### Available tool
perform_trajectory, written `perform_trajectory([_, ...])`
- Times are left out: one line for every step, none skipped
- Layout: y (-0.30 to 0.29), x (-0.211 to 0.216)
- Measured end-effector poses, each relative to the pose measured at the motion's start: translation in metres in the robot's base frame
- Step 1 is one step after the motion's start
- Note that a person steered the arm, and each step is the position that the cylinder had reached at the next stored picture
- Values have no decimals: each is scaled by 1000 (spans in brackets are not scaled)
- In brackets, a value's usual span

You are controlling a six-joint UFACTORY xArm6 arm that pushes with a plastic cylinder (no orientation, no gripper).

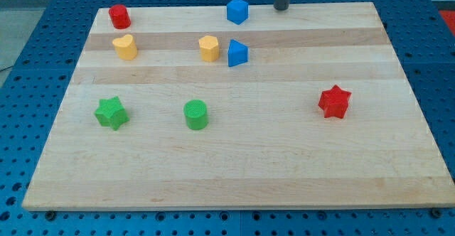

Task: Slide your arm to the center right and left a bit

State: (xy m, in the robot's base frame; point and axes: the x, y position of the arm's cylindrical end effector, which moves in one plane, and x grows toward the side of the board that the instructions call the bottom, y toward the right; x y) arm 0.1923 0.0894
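**woodnut:** So the biggest thing here is the wooden desk (234, 172), sitting on a blue pegboard (43, 23). The dark rod comes in from the view's top, and the arm's tip (281, 8) sits right at the desk's far edge. There's no pincer on this rig at all, just that rod, so nothing to call apart or together.

**blockhead:** Yep. Going by the tip: the red star (334, 102) is well below it and off to the view's right, alone. The green star (111, 113) and green cylinder (196, 115) are far down to the view's left. The blue cube (237, 11) is just left of the tip, not touching. The blue triangular block (237, 53) sits below-left, right beside a yellow block (209, 48). The yellow heart (124, 46) and red cylinder (118, 15) are way off left.
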Motion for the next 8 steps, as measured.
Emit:
perform_trajectory([-38, 3])
perform_trajectory([-52, 12])
perform_trajectory([-52, 14])
perform_trajectory([-52, 14])
perform_trajectory([-29, 17])
perform_trajectory([57, 66])
perform_trajectory([133, 138])
perform_trajectory([195, 231])
